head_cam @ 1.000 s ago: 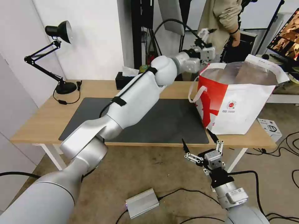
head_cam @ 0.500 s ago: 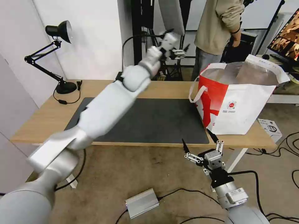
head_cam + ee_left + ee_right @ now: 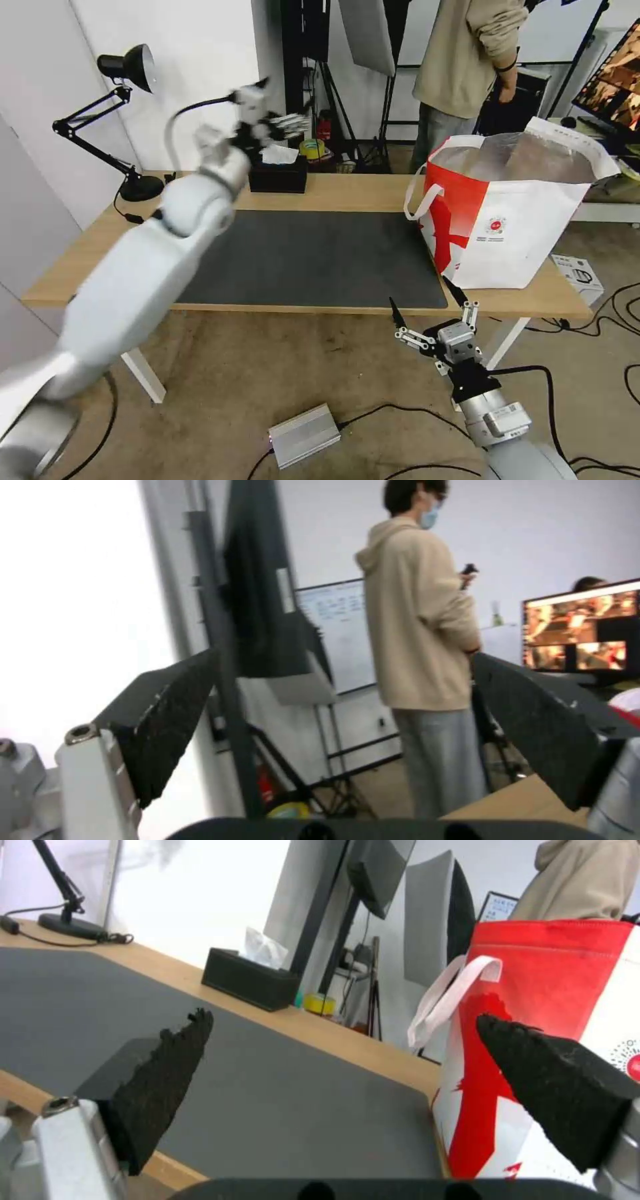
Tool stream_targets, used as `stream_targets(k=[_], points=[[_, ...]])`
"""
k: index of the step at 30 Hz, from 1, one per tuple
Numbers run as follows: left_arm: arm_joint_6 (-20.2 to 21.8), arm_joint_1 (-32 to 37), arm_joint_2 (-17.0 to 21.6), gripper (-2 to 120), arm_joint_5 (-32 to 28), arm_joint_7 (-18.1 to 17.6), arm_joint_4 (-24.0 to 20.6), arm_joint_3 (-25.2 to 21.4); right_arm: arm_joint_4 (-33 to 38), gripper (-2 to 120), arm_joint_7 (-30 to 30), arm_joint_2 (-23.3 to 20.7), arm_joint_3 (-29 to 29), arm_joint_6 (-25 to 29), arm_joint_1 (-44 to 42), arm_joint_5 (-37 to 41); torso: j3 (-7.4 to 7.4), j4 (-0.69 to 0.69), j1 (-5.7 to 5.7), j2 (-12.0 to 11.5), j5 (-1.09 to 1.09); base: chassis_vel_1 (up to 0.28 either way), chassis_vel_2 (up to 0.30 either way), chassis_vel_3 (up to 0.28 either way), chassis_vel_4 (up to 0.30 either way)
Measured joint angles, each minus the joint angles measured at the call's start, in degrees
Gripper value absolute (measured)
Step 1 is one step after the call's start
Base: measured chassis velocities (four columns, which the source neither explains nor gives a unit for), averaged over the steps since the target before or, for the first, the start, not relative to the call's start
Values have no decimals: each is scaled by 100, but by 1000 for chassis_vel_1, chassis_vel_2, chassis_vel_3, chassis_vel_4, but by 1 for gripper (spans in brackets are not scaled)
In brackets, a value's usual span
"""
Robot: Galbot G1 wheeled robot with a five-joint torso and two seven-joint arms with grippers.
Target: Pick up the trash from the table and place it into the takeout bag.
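Nearest me, I see the right gripper (image 3: 430,308) parked below the table's (image 3: 333,190) front edge, fingers spread wide and holding nothing. On the tabletop, the dark mat (image 3: 320,257) lies bare, and the takeout bag (image 3: 513,220) stands upright at the right end, mouth open. Farther back, the left gripper (image 3: 283,123) hangs in the air above the black tissue box (image 3: 277,177), its pads (image 3: 167,720) spread and holding nothing. Compared with half a second ago, I note the left arm has swung leftward, away from the bag; the right gripper is unchanged.
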Motion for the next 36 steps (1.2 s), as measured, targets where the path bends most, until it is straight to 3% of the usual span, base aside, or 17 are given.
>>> stream_targets(k=[7,8,9,12,15,17,21,23,26,31,34,36], points=[[-27,1405,467,100,-105,-7,-873,-1166,0,100,0,-1,0,0,0,0,-1,0,0,0,2,0,0,0,0],[-27,1405,467,100,-105,-7,-873,-1166,0,100,0,-1,0,0,0,0,-1,0,0,0,2,0,0,0,0],[-31,1773,510,100,-106,-6,-1058,-1526,0,100,0,-1,0,0,0,0,0,-1,0,0,2,0,0,0,0],[-39,2182,529,100,-106,0,-1251,-1884,0,100,0,0,0,0,0,0,0,-1,0,0,2,0,0,0,0],[-49,3183,456,100,-94,124,-1712,-2741,0,100,0,-1,0,0,0,0,0,0,0,0,1,0,0,0,0],[-56,3377,407,100,-85,153,-1819,-2894,0,100,0,0,-1,0,0,0,0,1,0,0,2,0,0,0,0],[-126,4220,31,100,61,313,-2325,-3586,0,100,0,-1,0,0,0,0,0,-1,0,0,2,0,0,0,0],[-153,4340,-30,100,73,339,-2387,-3665,0,100,0,0,0,0,0,0,0,-1,0,0,3,0,0,0,0],[-350,5031,-471,100,241,555,-2623,-4115,0,100,0,-1,0,0,0,0,0,-1,0,-1,3,0,0,0,0],[-589,5584,-952,100,449,830,-2803,-4350,0,100,0,-1,0,0,0,0,0,0,0,-1,2,0,0,0,0],[-847,6040,-1437,100,724,1036,-2998,-4402,0,100,0,-1,0,0,0,0,0,-1,0,-1,3,0,0,0,0],[-896,6129,-1523,100,790,1056,-3044,-4383,0,100,0,-1,0,0,0,0,0,0,0,-1,3,0,0,0,0]])
